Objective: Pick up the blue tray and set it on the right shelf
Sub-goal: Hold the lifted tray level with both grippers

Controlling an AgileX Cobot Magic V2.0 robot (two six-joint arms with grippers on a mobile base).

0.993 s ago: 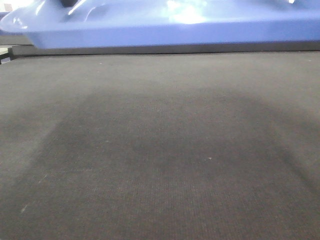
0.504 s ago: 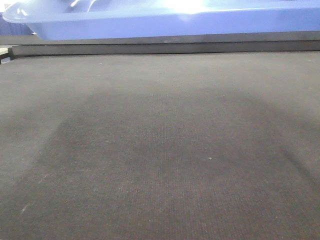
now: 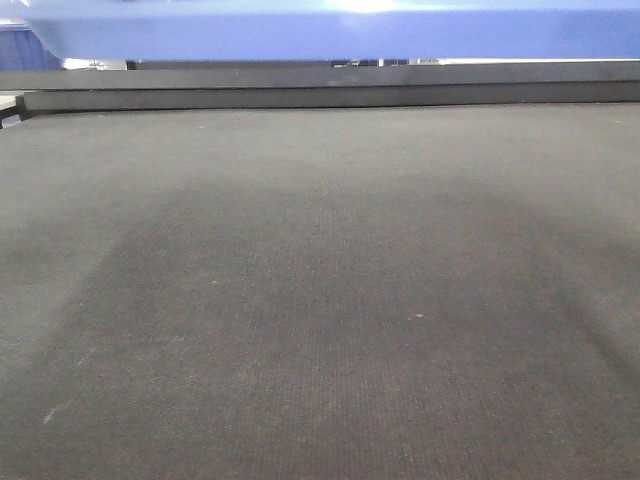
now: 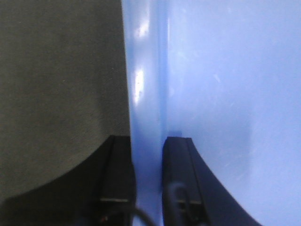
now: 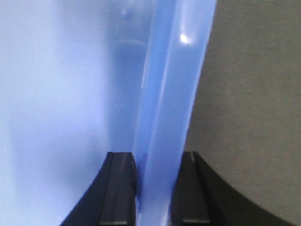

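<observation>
The left gripper (image 4: 148,188) pinches the rim of the blue tray (image 4: 225,94), one finger inside, one outside; the right gripper (image 5: 154,193) clamps the opposite rim likewise. Beyond, the tray hangs clear above the dark table (image 3: 320,300)

The left gripper (image 4: 148,188) was clamped on a rim of the blue tray (image 4: 225,94), one black finger inside the wall and one outside. The right gripper (image 5: 155,193) pinched another rim the same way, fingers pressed against both faces.
</observation>
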